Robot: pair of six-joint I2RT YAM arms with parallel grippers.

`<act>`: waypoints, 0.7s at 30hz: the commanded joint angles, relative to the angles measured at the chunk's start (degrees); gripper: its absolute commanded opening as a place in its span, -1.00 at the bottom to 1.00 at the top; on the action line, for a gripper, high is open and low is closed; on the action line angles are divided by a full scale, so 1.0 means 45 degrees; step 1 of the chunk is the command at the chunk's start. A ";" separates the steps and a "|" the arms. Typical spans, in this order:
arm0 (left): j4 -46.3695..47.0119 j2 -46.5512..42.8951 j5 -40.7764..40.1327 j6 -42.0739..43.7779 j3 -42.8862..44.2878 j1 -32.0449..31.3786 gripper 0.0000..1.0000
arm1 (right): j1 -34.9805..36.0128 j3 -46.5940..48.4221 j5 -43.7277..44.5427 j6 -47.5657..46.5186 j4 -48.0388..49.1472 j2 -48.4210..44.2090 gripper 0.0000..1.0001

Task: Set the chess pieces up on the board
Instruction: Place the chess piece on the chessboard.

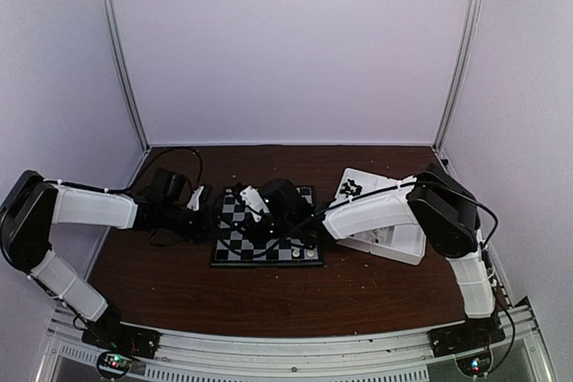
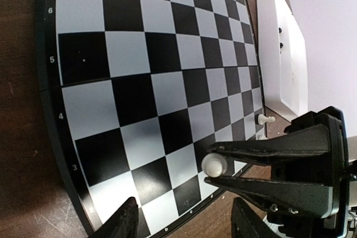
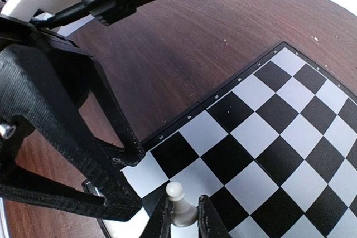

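Pawn, white, clamped in my right pincer, over corner squares of the board; left pincer hangs beside it, jaws apart, empty.

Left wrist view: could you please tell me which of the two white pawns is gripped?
The lower pawn, its base pinched by the right gripper; the other pawn sits free on the board near the white tray.

Left gripper and right gripper, with its white pawn, crowd the board near 10 o'clock. White tray blocks 3 o'clock; the 6 o'clock side is open.
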 commanded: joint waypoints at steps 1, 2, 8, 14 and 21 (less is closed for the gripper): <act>0.1029 0.0476 0.0340 -0.0101 -0.0004 0.0112 0.13 | 0.0139 0.0082 0.0409 0.0132 0.0560 0.0558 -0.68; 0.1046 0.0521 0.0303 -0.0081 -0.0019 0.0112 0.13 | 0.0154 0.0176 0.0388 0.0132 0.0547 0.0731 -0.68; 0.0902 0.0651 -0.0014 0.0109 0.0112 0.0112 0.12 | 0.0218 0.0487 0.0340 0.0132 0.0282 0.1214 -0.66; 0.0538 0.1011 -0.0396 0.0255 0.0465 0.0112 0.06 | 0.0218 0.0626 0.0290 0.0119 0.0073 0.1395 -0.55; 0.0178 0.0920 -0.0870 0.0652 0.0761 0.0112 0.04 | 0.0238 0.0520 0.0351 0.0033 0.0109 0.1166 -0.36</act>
